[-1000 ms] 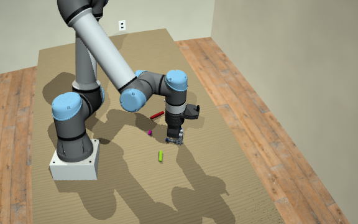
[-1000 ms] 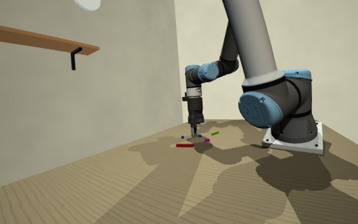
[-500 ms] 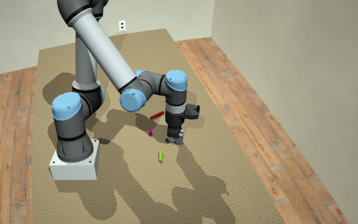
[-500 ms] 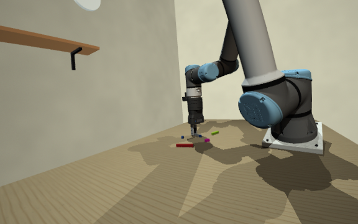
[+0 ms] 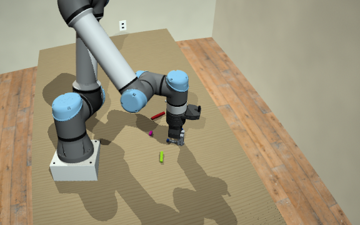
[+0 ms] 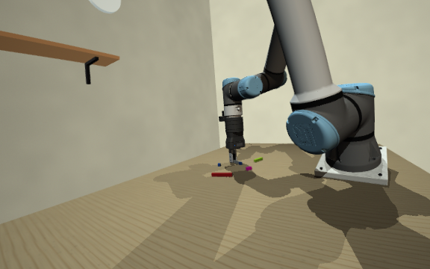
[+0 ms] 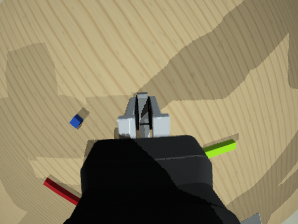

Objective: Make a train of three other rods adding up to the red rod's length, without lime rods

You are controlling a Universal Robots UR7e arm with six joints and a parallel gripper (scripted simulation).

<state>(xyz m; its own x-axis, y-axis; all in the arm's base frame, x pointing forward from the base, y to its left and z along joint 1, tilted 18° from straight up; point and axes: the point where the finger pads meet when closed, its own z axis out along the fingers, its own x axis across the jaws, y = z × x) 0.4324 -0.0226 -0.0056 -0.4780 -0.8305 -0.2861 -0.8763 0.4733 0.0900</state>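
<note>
My gripper (image 5: 179, 142) (image 6: 233, 161) (image 7: 143, 106) points down, low at the table, shut on a grey rod (image 5: 173, 142) (image 6: 236, 162), mostly hidden by the fingers. One blue rod (image 5: 168, 140) (image 6: 240, 163) lies close by the grey rod's end on the robot base's side; the gap is too small to judge, and the wrist view hides it. Another blue rod (image 6: 219, 164) (image 7: 76, 121) lies apart. A magenta rod (image 5: 150, 133) (image 6: 248, 168) lies nearer the base, hidden in the wrist view. The red rod (image 5: 158, 115) (image 6: 222, 174) (image 7: 61, 191) lies apart.
A lime rod (image 5: 161, 157) (image 6: 258, 159) (image 7: 221, 149) lies on the table (image 5: 142, 200), on the other side of the gripper from the red rod. The robot's white base block (image 5: 75, 172) stands at the left in the top view. Arm shadows cross the table.
</note>
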